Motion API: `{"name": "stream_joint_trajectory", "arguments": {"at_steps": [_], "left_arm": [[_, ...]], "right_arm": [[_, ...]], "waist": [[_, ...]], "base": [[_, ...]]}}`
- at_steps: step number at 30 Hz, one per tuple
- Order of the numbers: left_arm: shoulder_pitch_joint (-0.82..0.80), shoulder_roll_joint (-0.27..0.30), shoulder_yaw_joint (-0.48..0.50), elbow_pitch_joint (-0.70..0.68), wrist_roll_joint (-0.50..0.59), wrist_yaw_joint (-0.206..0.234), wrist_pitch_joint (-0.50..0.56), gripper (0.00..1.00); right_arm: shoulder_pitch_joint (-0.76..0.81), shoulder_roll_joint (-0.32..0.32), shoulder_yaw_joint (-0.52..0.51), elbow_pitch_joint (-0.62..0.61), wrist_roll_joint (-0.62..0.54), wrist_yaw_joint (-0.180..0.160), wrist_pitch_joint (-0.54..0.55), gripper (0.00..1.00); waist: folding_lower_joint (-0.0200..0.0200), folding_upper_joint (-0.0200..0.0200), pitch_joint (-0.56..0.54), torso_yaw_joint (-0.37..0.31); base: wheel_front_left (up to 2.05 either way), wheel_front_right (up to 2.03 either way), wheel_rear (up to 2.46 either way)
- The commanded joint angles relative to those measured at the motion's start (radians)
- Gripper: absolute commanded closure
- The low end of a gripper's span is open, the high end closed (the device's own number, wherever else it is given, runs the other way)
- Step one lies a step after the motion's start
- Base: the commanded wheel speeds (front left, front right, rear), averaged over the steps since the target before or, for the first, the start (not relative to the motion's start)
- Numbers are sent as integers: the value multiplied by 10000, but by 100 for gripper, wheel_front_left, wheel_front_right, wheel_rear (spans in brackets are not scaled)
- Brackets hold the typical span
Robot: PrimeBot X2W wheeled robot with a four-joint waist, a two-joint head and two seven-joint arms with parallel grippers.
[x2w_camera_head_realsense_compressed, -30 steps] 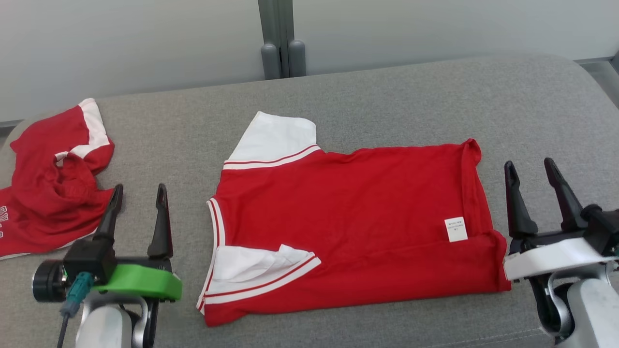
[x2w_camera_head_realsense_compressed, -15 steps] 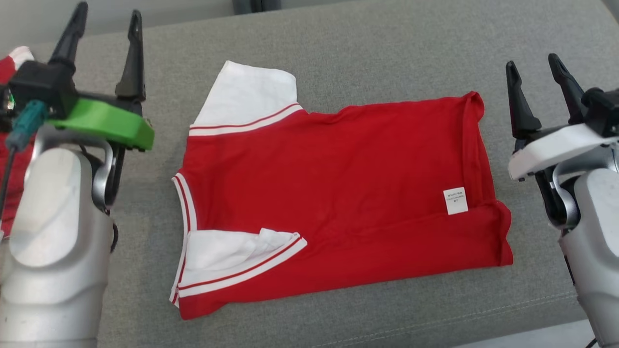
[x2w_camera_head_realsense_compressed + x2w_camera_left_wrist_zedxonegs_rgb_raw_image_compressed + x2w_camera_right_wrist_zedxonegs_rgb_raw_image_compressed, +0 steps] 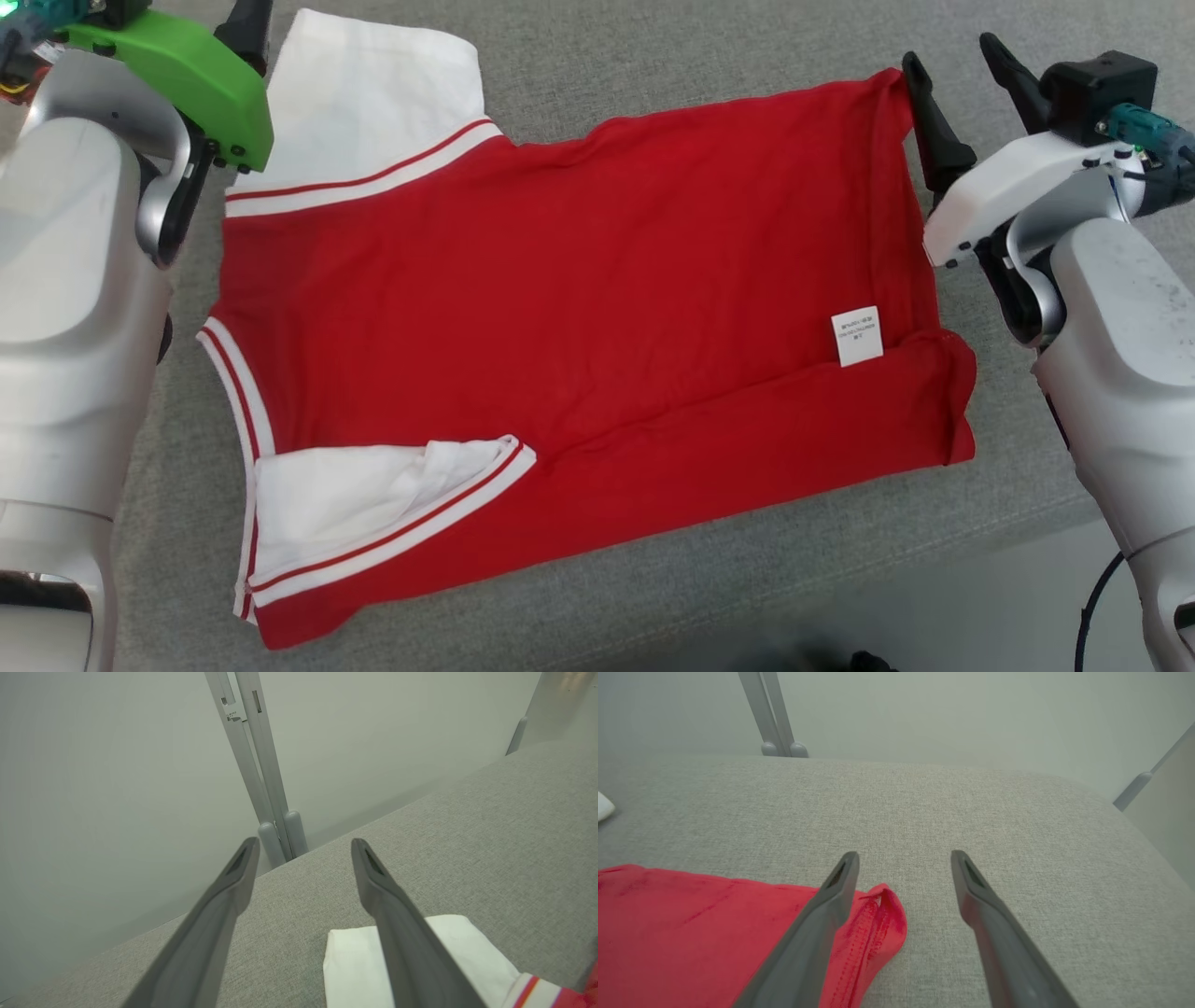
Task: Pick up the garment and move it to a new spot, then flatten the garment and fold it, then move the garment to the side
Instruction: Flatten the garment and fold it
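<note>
Overhead, head view: the red short-sleeved shirt with white sleeves (image 3: 579,308) lies spread on the grey fabric-covered tabletop (image 3: 653,56). Its near edge is folded over, and a small white care label (image 3: 856,336) shows near its right end. The right claw (image 3: 950,54) stands at the shirt's far right corner, fingers apart.

Left wrist view: the left claw (image 3: 303,847) is spread wide and holds nothing. One finger is above the far white sleeve (image 3: 355,961), the other above bare grey fabric.

Right wrist view: the fingers are parted and empty. One crosses the red hem corner, the other is over bare tabletop. Contact with the cloth cannot be determined.
</note>
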Motion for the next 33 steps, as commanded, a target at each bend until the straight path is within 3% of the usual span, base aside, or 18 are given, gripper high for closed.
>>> {"name": "stream_joint_trajectory", "arguments": {"at_steps": [1,10,20,33], "left_arm": [[-324,176,-201,247,-222,-18,96,0],[-1349,487,-1583,1846,-1174,-17,666,0],[-1605,797,-2345,3162,-1645,1,836,0],[-1405,484,-3463,2447,-3113,-1,1670,0]], "right_arm": [[-281,102,158,219,100,-16,38,0],[-1201,494,1309,1220,934,-18,-225,0],[-1591,394,2327,1573,1769,-18,-727,0],[-1822,36,3087,2037,2462,-16,-931,0]], "waist": [[-1,-1,801,-574],[-1,-1,1432,-948],[-1,-1,1520,-970],[-1,-1,1157,-539]], "base": [[0,0,0],[0,0,0],[0,0,0],[0,0,0]]}}
